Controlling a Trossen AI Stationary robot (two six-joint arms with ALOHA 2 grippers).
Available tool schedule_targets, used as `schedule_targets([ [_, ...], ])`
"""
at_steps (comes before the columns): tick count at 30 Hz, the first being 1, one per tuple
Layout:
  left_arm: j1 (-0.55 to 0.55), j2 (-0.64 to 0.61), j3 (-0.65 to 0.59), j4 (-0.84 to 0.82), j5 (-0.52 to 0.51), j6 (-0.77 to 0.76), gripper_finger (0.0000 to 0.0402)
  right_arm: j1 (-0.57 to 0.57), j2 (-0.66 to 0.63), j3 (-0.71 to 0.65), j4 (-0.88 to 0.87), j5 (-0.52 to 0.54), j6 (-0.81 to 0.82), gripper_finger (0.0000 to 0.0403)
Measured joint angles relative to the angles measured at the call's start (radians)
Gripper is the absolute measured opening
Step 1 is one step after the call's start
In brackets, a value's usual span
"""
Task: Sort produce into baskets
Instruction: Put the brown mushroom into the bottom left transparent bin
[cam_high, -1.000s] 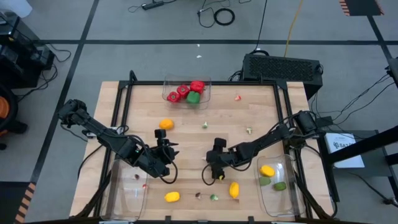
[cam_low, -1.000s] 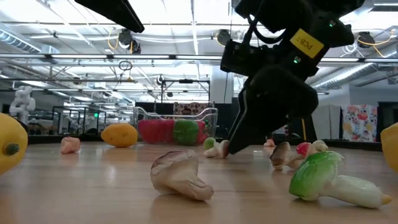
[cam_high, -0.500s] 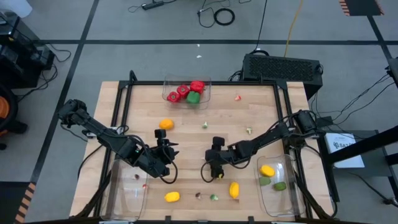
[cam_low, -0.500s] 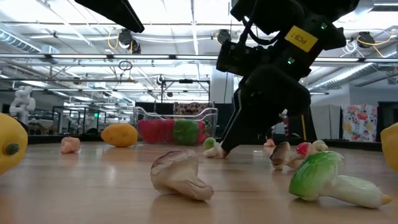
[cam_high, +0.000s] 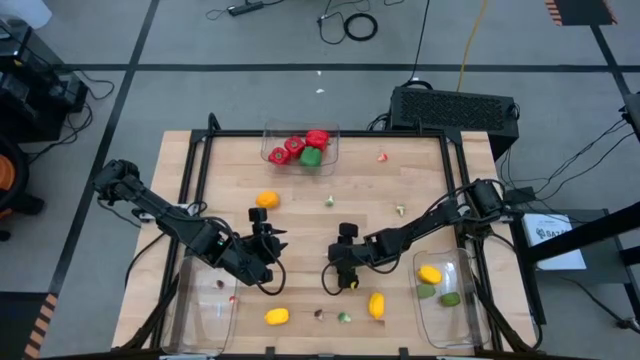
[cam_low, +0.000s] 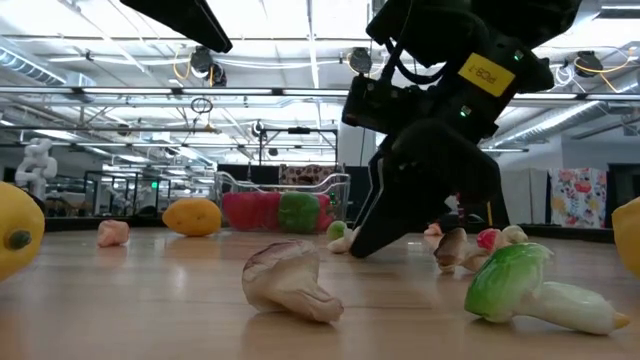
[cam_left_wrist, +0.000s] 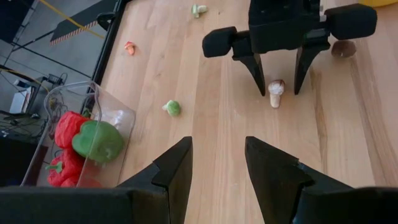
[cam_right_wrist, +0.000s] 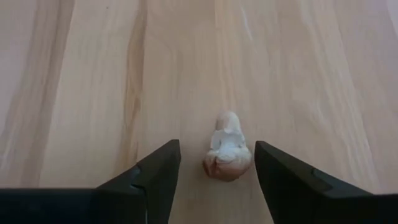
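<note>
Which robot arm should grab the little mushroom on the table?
The right one, probably. The right claw is open with the little mushroom lying between its fingers, so it seems to need only to close. The left claw is also open, but it points at the mushroom from farther off.

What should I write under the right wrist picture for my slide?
The right gripper, fingers open, straddles a small toy mushroom lying on the wooden table.

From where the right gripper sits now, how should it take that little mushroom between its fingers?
Grip the mushroom across its brown cap, the widest part, coming in at a slant. It lies on its side on the table, stem pointing away, centred between the open right gripper's fingers, so closing now pinches the cap's sides.
</note>
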Motion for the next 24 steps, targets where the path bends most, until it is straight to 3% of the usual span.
schedule_targets([
  [6,0.000,0.000,0.000,-0.001,0.000,0.000,0.0154,0.000,0.001,0.000,-0.004,-0.001,-0.001,0.0197],
  [24,0.000,0.000,0.000,-0.003,0.000,0.000,0.0154,0.000,-0.005,0.000,-0.021,-0.004,-0.017,0.0126],
])
